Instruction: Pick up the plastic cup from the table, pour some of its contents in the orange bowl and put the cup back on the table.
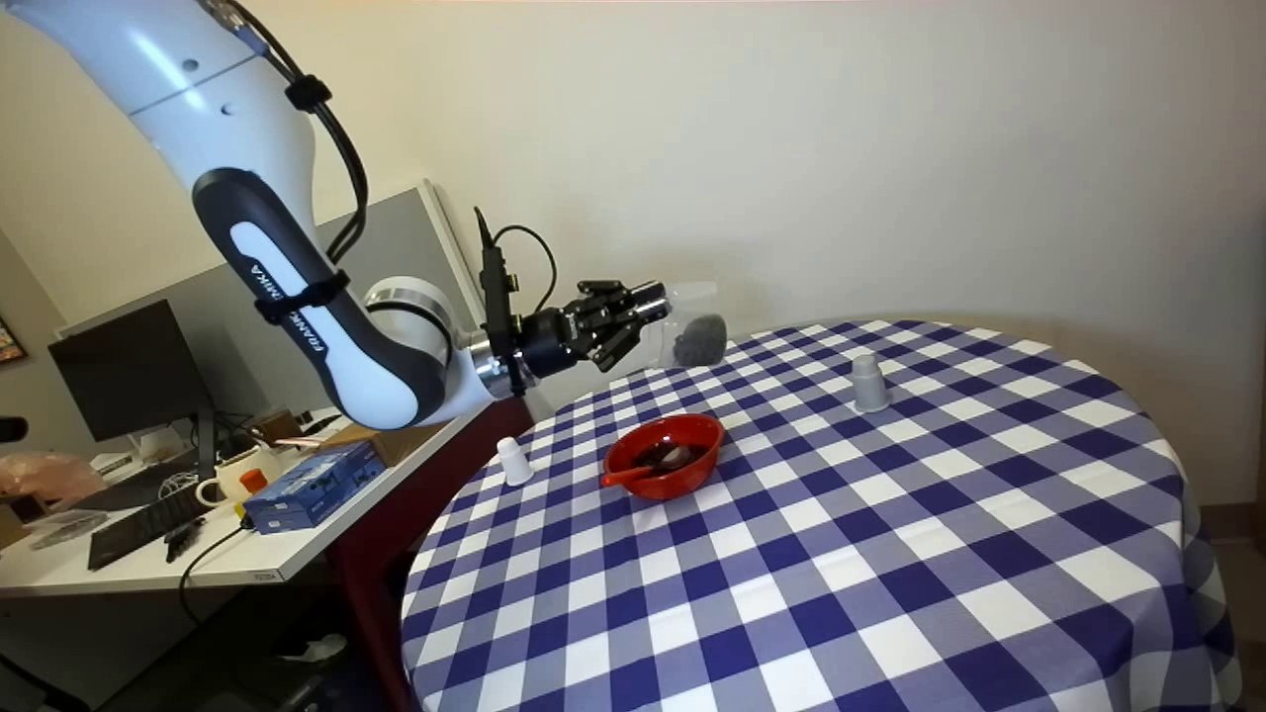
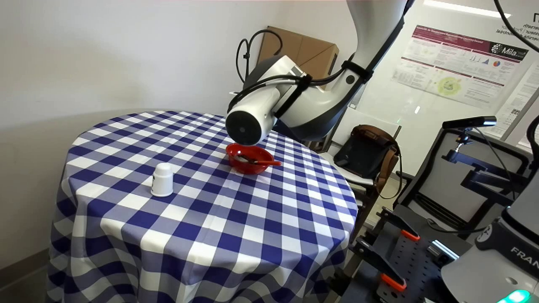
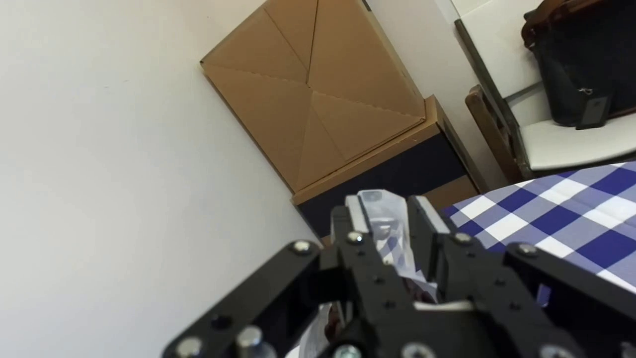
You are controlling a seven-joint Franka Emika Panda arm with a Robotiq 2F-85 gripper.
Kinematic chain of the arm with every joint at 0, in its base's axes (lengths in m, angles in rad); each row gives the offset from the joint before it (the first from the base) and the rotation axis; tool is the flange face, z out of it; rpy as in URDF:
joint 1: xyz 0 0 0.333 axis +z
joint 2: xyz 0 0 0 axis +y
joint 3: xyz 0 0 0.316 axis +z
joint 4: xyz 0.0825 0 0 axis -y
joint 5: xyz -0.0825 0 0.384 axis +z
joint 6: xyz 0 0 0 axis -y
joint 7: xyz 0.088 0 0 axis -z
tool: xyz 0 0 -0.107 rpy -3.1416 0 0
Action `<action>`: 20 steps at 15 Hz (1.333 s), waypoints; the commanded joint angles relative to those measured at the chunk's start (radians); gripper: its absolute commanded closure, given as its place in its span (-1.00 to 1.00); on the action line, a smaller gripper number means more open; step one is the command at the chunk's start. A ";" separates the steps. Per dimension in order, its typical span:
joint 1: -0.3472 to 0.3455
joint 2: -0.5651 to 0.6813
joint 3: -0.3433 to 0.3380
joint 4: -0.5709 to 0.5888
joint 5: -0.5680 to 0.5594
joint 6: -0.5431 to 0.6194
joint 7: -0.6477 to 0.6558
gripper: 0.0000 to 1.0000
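The clear plastic cup (image 1: pixel 700 341) with a dark mass inside is at my gripper (image 1: pixel 653 309) in an exterior view, behind the bowl near the table's far edge. It looks tilted and off the cloth. In the wrist view my gripper (image 3: pixel 390 214) has its fingers close on both sides of a translucent part of the cup (image 3: pixel 385 233). The orange bowl (image 1: pixel 682 483) looks red, holds dark contents and a red-handled utensil, and sits on the checkered table (image 1: pixel 841 633). The bowl (image 2: pixel 248 169) also shows in an exterior view, where the arm hides gripper and cup.
A small grey container (image 1: pixel 868 384) and a smaller whitish one (image 1: pixel 514 461) stand on the cloth. The grey one looks white (image 2: pixel 162 180) in an exterior view. A wall lies behind the table. A cluttered desk (image 1: pixel 227 564) and a cardboard box (image 3: pixel 318 94) are nearby.
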 commanded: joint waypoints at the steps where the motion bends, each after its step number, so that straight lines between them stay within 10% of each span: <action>1: 0.011 0.004 0.003 -0.035 -0.062 -0.064 0.021 0.77; 20: 0.003 0.089 -0.011 -0.123 -0.390 -0.318 0.168 0.77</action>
